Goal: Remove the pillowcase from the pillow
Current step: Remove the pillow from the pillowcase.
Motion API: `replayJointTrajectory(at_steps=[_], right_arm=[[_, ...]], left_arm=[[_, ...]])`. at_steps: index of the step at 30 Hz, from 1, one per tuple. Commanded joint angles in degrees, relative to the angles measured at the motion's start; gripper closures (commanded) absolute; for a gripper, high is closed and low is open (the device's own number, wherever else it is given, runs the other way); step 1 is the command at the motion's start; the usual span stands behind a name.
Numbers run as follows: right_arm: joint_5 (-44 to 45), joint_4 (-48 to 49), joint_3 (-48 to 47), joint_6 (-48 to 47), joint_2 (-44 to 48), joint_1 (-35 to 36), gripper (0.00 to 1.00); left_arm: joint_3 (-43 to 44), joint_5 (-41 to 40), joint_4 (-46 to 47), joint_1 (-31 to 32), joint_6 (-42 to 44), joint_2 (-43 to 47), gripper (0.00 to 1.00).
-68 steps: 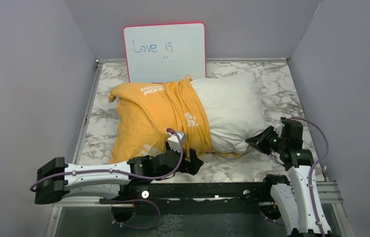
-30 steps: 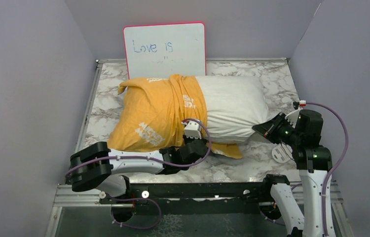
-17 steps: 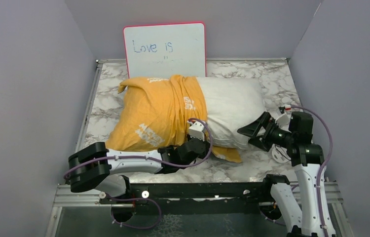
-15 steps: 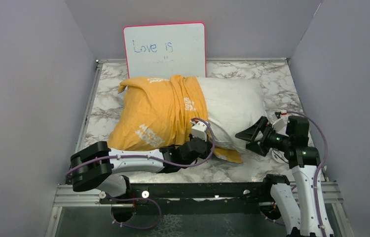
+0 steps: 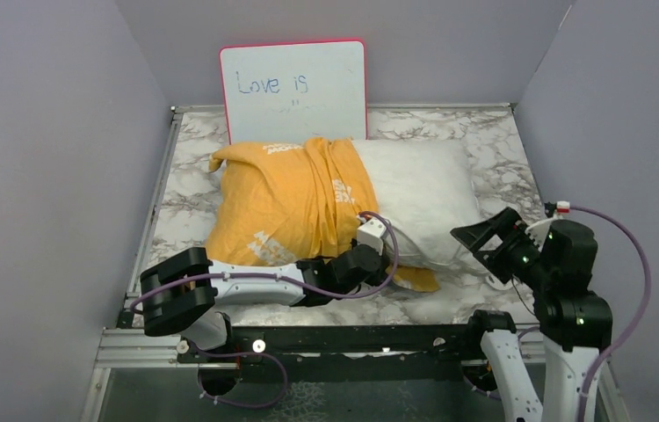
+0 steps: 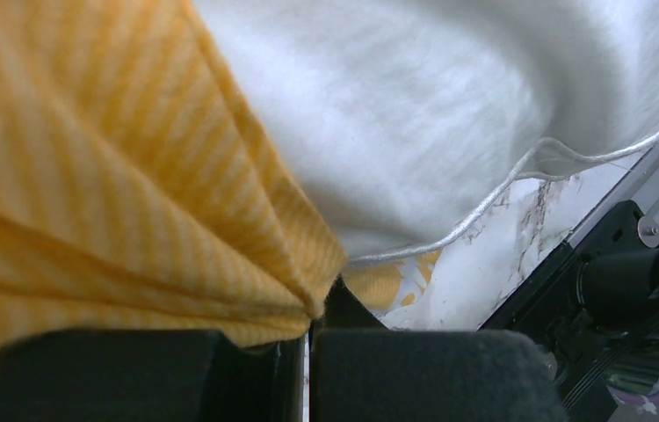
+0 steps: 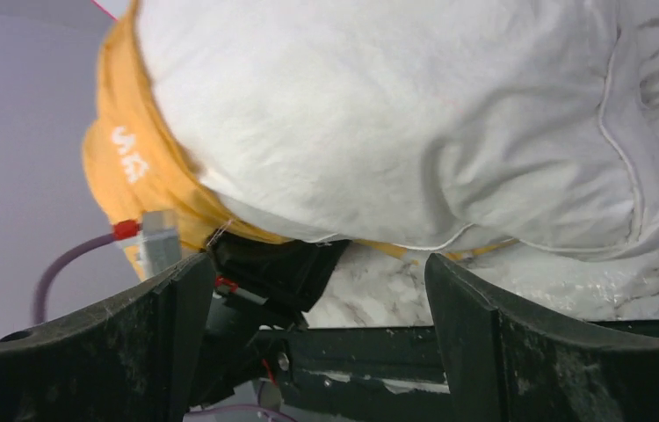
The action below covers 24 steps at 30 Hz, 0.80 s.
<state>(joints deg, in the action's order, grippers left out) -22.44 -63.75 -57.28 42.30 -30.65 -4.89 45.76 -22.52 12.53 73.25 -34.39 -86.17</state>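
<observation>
The yellow-orange pillowcase [image 5: 286, 202] with white lettering covers the left half of the pillow [image 5: 414, 189], whose plump white right half lies bare on the table. My left gripper [image 5: 381, 266] is at the pillow's near edge, shut on a bunched fold of the pillowcase [image 6: 89, 176]. In the left wrist view the orange cloth runs down between the closed pads [image 6: 220, 369], under the white pillow [image 6: 414, 114]. My right gripper [image 5: 487, 246] hangs open just off the pillow's near right corner, touching nothing. Its wrist view shows the pillow [image 7: 379, 114] and pillowcase [image 7: 133, 167] beyond the spread fingers [image 7: 458, 299].
A pink-framed whiteboard [image 5: 293, 88] reading "Love is" leans on the back wall behind the pillow. Grey walls close in the marble table [image 5: 493, 141] on the left, right and back. A black rail [image 5: 352, 338] runs along the near edge between the arm bases.
My right gripper opened, let go of the pillow's near right corner and rose. The left gripper closed on the pillowcase and slid a little right.
</observation>
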Motion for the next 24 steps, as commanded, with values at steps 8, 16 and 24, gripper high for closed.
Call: replayJointTrajectory(at_steps=[8, 16, 24], right_arm=[[-8.65, -0.21, 7.09, 6.73, 6.00, 0.08, 0.10], [-9.34, 21.23, 16.19, 9.43, 1.13, 0.05, 0.04], [0.69, 29.02, 20.48, 11.29, -3.91, 0.05, 0.45]], left_arm=[[12.72, 8.27, 4.02, 1.10, 1.94, -2.68, 1.00], [12.10, 9.41, 3.50, 1.93, 2.37, -2.02, 1.00], [10.23, 6.78, 0.95, 1.98, 2.17, 1.08, 1.00]])
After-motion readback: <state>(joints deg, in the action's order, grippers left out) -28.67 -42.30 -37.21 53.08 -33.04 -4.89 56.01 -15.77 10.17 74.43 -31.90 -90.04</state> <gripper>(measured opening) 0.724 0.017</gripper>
